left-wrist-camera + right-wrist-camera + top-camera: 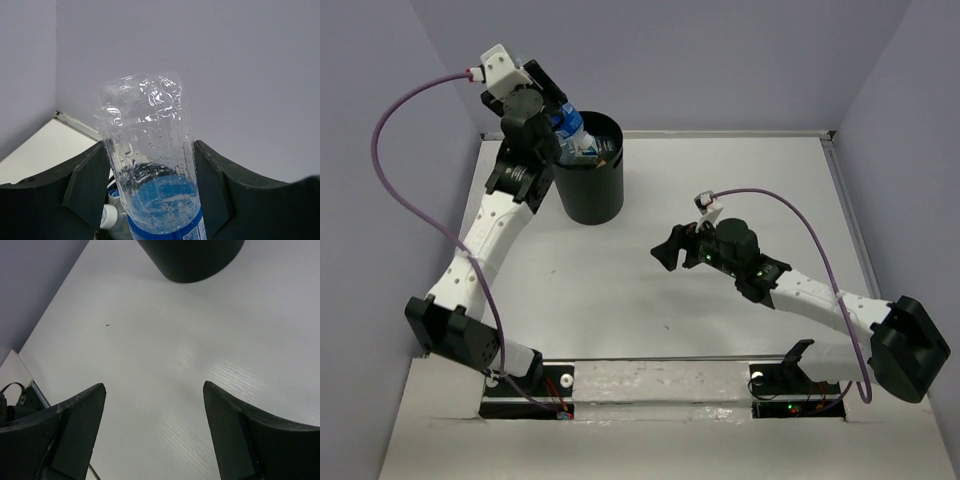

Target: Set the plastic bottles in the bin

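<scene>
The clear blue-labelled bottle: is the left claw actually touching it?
Touching. The left wrist view shows the left gripper, its fingers pressed against both sides of the bottle.

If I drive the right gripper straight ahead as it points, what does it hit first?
Likely the bare table ahead of the open right gripper; the black bin stands farther along that line. Tilt is hard to judge.

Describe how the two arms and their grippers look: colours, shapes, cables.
The left arm and right arm have white link shells between bulky black joint housings. A thin purple cable loops along each. The left gripper and right gripper each have two broad matte-black fingers, wedge-shaped with flat inner pads. A white camera mount sits at the left wrist.
</scene>
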